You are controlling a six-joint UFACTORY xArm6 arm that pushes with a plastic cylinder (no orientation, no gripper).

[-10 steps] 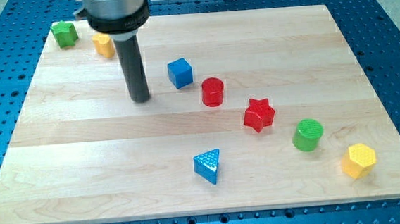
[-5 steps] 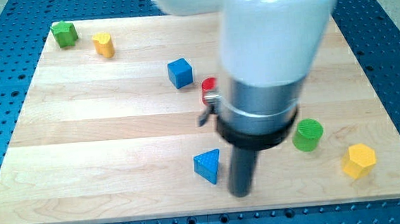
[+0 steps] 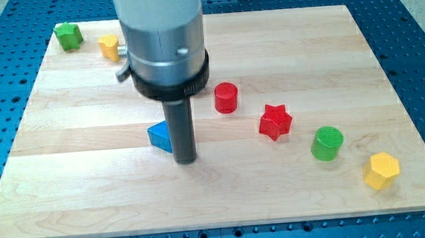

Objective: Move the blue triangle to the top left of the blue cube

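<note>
The blue triangle (image 3: 159, 135) lies on the wooden board (image 3: 89, 180), left of centre. My tip (image 3: 186, 160) stands right against the triangle's right side, slightly lower in the view. The blue cube is hidden behind the arm's grey body (image 3: 163, 40); it does not show in this frame.
A red cylinder (image 3: 226, 97), a red star (image 3: 275, 121), a green cylinder (image 3: 327, 142) and a yellow block (image 3: 382, 170) run in a line toward the view's bottom right. A green block (image 3: 68, 35) and a yellow block (image 3: 109, 47) sit at the top left corner.
The triangle has moved up and to the left from the board's lower middle. My tip swept from its lower right side leftward with it. The arm now covers the blue cube.
</note>
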